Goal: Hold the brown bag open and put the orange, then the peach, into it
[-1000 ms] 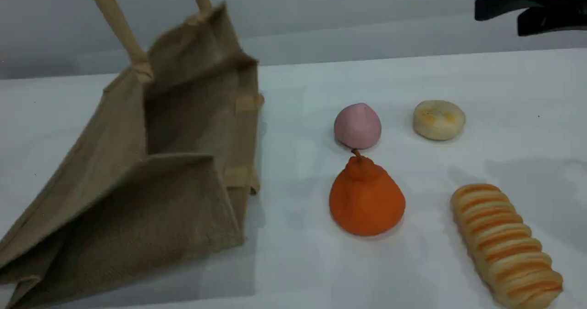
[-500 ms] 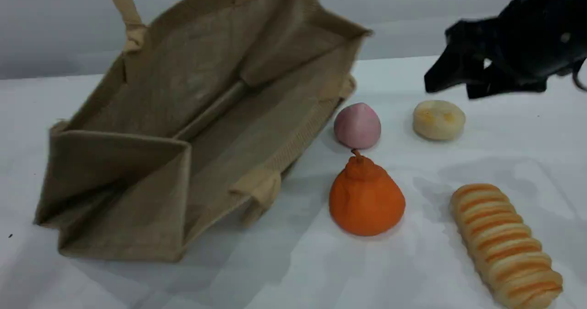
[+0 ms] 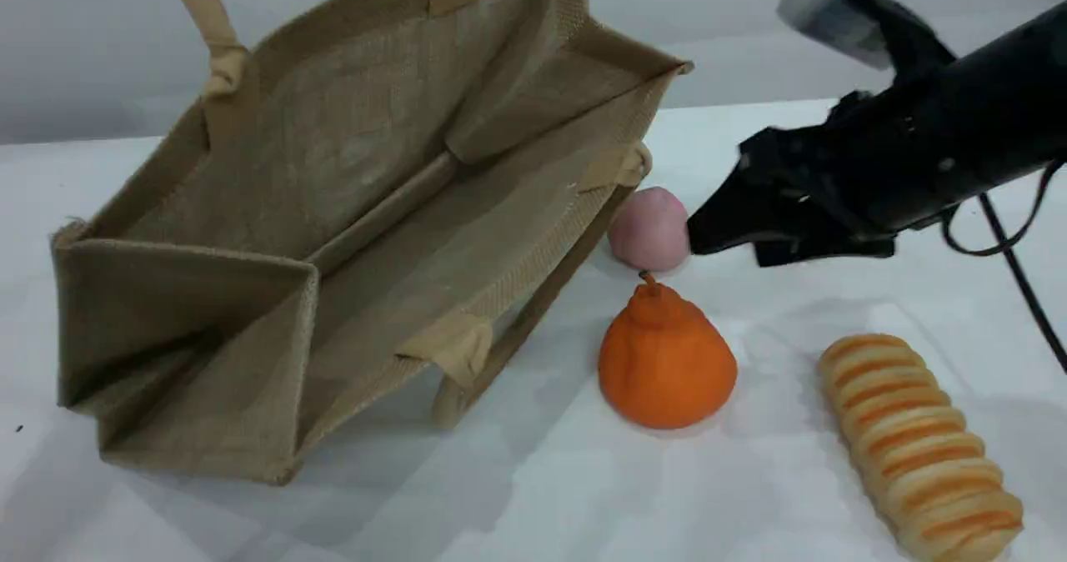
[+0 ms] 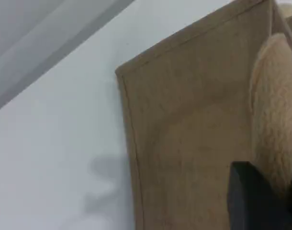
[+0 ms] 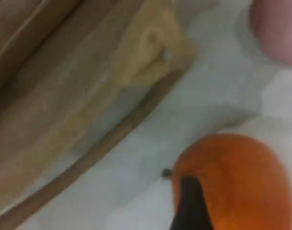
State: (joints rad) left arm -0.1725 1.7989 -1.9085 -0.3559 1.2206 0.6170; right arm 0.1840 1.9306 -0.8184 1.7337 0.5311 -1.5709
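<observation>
The brown bag (image 3: 375, 195) lies tilted on the table's left with its mouth gaping toward the fruit. One beige handle (image 3: 196, 7) rises out of the top edge. In the left wrist view my left gripper (image 4: 261, 201) is shut on that handle (image 4: 275, 110). The orange (image 3: 665, 362) stands at centre, and the pink peach (image 3: 648, 230) sits just behind it. My right gripper (image 3: 729, 245) hovers open and empty right of the peach, above and behind the orange. In the right wrist view its fingertip (image 5: 190, 206) overlaps the orange (image 5: 237, 182).
A long orange-striped bread roll (image 3: 917, 445) lies at the front right. The bag's lower handle (image 3: 483, 362) loops onto the table (image 3: 542, 495) left of the orange. The right arm's cable (image 3: 1021, 287) hangs behind the roll.
The bag swung from a folded stand to a wide-open tilt, then shifted slightly. My right arm came down and left from the top right corner to beside the peach, covering the pale pastry.
</observation>
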